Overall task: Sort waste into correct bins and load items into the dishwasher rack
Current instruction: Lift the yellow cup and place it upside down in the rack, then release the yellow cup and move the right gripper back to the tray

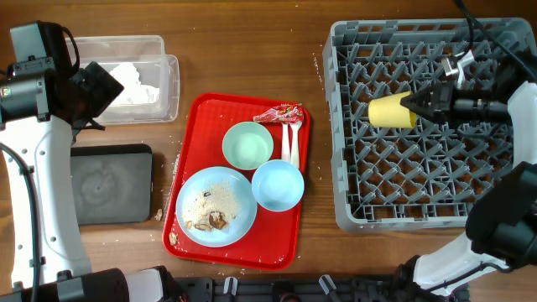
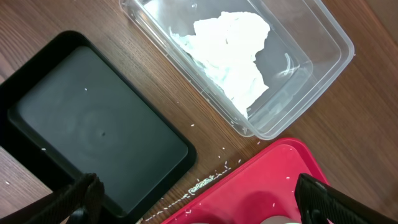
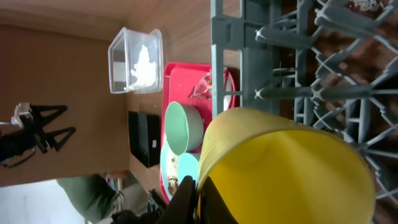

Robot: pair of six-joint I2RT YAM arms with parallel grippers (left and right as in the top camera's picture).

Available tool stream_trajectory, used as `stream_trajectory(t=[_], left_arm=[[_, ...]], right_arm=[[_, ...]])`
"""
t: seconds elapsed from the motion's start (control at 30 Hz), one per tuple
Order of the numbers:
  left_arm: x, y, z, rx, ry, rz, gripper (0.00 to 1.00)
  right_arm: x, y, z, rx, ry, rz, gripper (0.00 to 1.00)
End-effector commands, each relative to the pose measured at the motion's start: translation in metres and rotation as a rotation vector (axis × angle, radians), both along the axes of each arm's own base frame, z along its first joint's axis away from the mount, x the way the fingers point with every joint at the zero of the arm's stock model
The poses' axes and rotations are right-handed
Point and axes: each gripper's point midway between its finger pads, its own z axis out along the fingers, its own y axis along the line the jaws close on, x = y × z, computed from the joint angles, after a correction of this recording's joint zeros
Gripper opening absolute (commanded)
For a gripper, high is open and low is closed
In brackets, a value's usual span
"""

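Yellow cup [image 1: 391,110] is clamped sideways by right fingers [image 1: 417,102] above the rack [image 1: 394,220]; released so, it could be wedged between pegs [image 1: 419,168]. Left fingers [image 2: 323,198] are apart.

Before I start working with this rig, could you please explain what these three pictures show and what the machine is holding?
It is a robot with two arms at a table. One picture looks down from above; the other two come from a camera on each wrist. The right hand is shut on a yellow cup over the grey dishwasher rack. The left hand is open and empty, near the clear tub of white napkins and the black tray. On the red tray lie a blue plate with food scraps, a blue bowl, a green bowl, a red wrapper and white cutlery.
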Motion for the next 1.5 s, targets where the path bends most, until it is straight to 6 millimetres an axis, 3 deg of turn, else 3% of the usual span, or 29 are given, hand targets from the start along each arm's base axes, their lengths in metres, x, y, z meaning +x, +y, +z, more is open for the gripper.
stream_trajectory(t=[0.0, 0.3, 0.47, 0.7, 0.9, 1.1, 1.17, 1.3, 1.33, 1.37, 1.4, 1.43, 1.47], left_arm=[[-0.001, 0.003, 0.001, 0.005, -0.004, 0.016, 1.0], [-0.001, 0.003, 0.001, 0.005, -0.004, 0.016, 1.0], [-0.001, 0.003, 0.001, 0.005, -0.004, 0.016, 1.0], [-0.001, 0.003, 0.001, 0.005, -0.004, 0.016, 1.0], [-0.001, 0.003, 0.001, 0.005, -0.004, 0.016, 1.0], [-0.001, 0.003, 0.001, 0.005, -0.004, 0.016, 1.0], [-0.001, 0.003, 0.001, 0.005, -0.004, 0.016, 1.0], [-0.001, 0.003, 0.001, 0.005, -0.004, 0.016, 1.0], [-0.001, 0.003, 0.001, 0.005, -0.004, 0.016, 1.0], [-0.001, 0.003, 0.001, 0.005, -0.004, 0.016, 1.0], [-0.001, 0.003, 0.001, 0.005, -0.004, 0.016, 1.0], [-0.001, 0.003, 0.001, 0.005, -0.004, 0.016, 1.0], [-0.001, 0.003, 0.001, 0.005, -0.004, 0.016, 1.0]], right_arm=[[0.007, 0.002, -0.009, 0.046, -0.03, 0.022, 0.04], [0.018, 0.0, -0.051, 0.139, 0.102, -0.012, 0.04], [0.01, -0.028, -0.075, -0.021, 0.271, -0.113, 0.04], [-0.004, -0.068, -0.08, -0.222, 0.386, -0.247, 0.04], [-0.014, -0.098, -0.061, -0.424, 0.418, -0.404, 0.06], [-0.026, -0.109, -0.035, -0.511, 0.41, -0.502, 0.11], [-0.03, -0.108, -0.016, -0.522, 0.368, -0.531, 0.11], [-0.037, -0.087, 0.033, -0.522, 0.206, -0.525, 0.13], [-0.039, -0.078, 0.046, -0.535, 0.157, -0.514, 0.18], [-0.041, -0.068, 0.058, -0.549, 0.109, -0.499, 0.29], [-0.04, -0.057, 0.068, -0.56, 0.059, -0.478, 0.48], [-0.036, -0.046, 0.075, -0.578, 0.01, -0.454, 0.49], [-0.029, -0.037, 0.077, -0.6, -0.027, -0.43, 0.43]])
